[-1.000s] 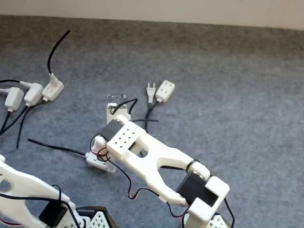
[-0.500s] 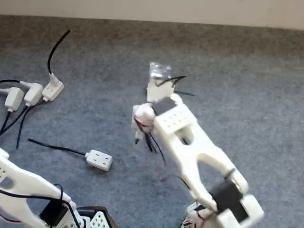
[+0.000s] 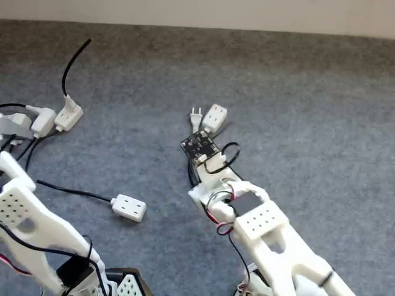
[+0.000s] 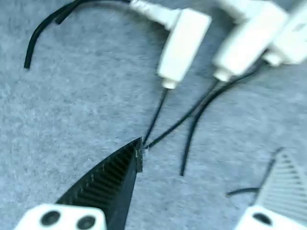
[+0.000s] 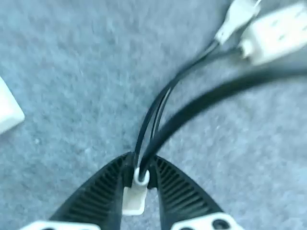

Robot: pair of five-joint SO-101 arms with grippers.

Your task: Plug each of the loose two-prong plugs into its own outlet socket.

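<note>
Right gripper (image 5: 139, 167) is clamped on a white plug (image 5: 135, 194) at lower centre of its wrist view. The plug's long axis runs up the frame, with its black cord (image 5: 146, 122) leaving the top end and its prongs hidden. In the high view, upper centre, a loose plug (image 3: 195, 116) lies prongs-up just beside an outlet socket (image 3: 215, 115). A second socket (image 3: 128, 208) sits lower left. Left gripper (image 4: 208, 158) hangs spread wide, grasping nothing.

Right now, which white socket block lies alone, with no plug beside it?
The socket block mid-carpet, trailing one black cord; the farther block has a two-prong plug beside it.
</note>
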